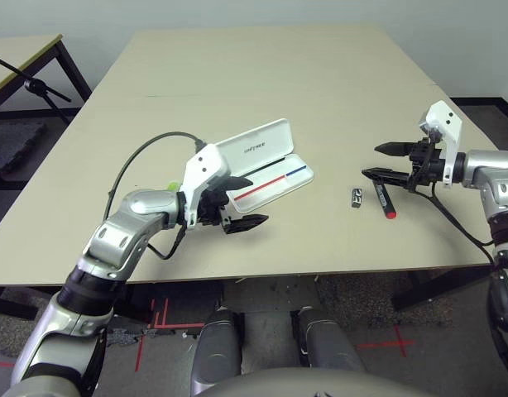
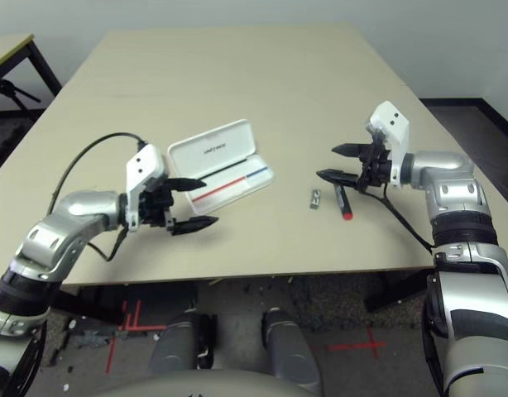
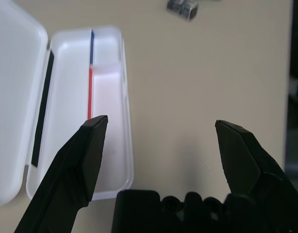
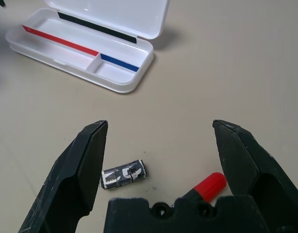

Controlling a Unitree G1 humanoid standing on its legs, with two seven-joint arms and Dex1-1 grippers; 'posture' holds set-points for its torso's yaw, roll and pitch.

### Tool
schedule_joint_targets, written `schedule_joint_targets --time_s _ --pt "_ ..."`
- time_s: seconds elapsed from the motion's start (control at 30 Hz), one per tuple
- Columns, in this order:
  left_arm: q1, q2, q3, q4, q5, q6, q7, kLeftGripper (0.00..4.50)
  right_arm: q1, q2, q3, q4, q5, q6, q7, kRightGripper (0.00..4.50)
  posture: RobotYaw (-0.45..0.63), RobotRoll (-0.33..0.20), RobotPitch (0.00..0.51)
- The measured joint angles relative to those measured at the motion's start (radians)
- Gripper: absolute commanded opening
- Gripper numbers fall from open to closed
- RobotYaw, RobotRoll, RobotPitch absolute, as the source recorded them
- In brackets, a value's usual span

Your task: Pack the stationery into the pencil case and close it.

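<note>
Marker [image 1: 385,201], black with a red end, lies on the table [image 1: 320,99] just below my right gripper [image 1: 385,161], long axis running roughly toward and away from me; the metallic piece [image 1: 356,197] sits just beside it; my right gripper's fingers stand wide and empty, nearer by far; my left gripper [image 2: 194,201], also wide and empty, hovers by the open pencil case [image 1: 266,169]; a lime-green highlighter [image 1: 173,184] peeks behind the left wrist.

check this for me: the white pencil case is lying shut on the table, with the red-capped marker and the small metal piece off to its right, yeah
Not quite: the pencil case is lying open, not shut, its lid tipped back and the red-and-blue stripe inside showing, as the right wrist view makes clear. The rest holds: the red-capped marker and the small metal piece lie on the table to its right.
</note>
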Motion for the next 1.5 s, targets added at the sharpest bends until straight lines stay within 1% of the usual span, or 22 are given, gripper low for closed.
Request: schedule_joint_targets --time_s 0.17,0.23,0.37,0.57,0.8,0.9,1.0,1.07,1.23,1.3,1.5 --pt "-0.024 -0.023 -0.062 0.069 0.087 -0.001 0.013 4.48 0.0 0.012 0.0 -0.004 0.0 0.0 -0.022 4.5 -0.04 0.0 0.07" --pt "-0.032 -0.025 -0.07 0.084 0.112 -0.002 0.013 4.48 0.001 0.012 0.0 -0.005 0.0 -0.004 -0.034 4.5 -0.04 0.0 0.069" --pt "-0.05 -0.055 -0.088 0.131 0.149 -0.003 0.012 4.48 0.002 0.015 0.0 -0.005 0.0 -0.011 -0.056 4.5 -0.04 0.0 0.068" --pt "-0.068 -0.078 -0.1 0.158 0.177 -0.004 0.004 4.48 0.002 0.017 0.0 -0.005 0.0 -0.019 -0.071 4.5 -0.05 0.0 0.065" --pt "-0.068 -0.08 -0.101 0.17 0.192 -0.003 -0.021 4.48 0.003 0.027 0.0 -0.004 0.0 -0.023 -0.081 4.5 -0.05 0.0 0.066" --pt "-0.068 -0.08 -0.1 0.17 0.189 0.007 -0.047 3.91 0.003 0.037 0.0 -0.004 0.0 -0.025 -0.086 4.5 -0.05 0.0 0.066" --pt "-0.068 -0.08 -0.096 0.167 0.183 0.023 -0.066 2.78 0.003 0.041 0.0 -0.006 0.004 -0.022 -0.083 4.5 -0.05 0.0 0.068" --pt "-0.068 -0.079 -0.088 0.165 0.18 0.03 -0.072 1.96 0.006 0.038 0.0 -0.017 0.016 -0.003 -0.066 4.5 -0.05 0.0 0.071" --pt "-0.069 -0.078 -0.069 0.166 0.175 0.036 -0.079 0.02 0.075 -0.042 0.019 -0.12 0.056 0.139 0.063 4.5 -0.06 0.0 0.077" --pt "-0.069 -0.076 -0.063 0.166 0.173 0.039 -0.092 0.02 0.1 -0.069 0.033 -0.157 0.067 0.184 0.102 4.5 -0.06 0.0 0.08" --pt "-0.069 -0.076 -0.062 0.168 0.174 0.037 -0.099 0.02 0.144 -0.08 0.038 -0.261 0.096 0.261 0.145 4.5 -0.06 0.0 0.084"
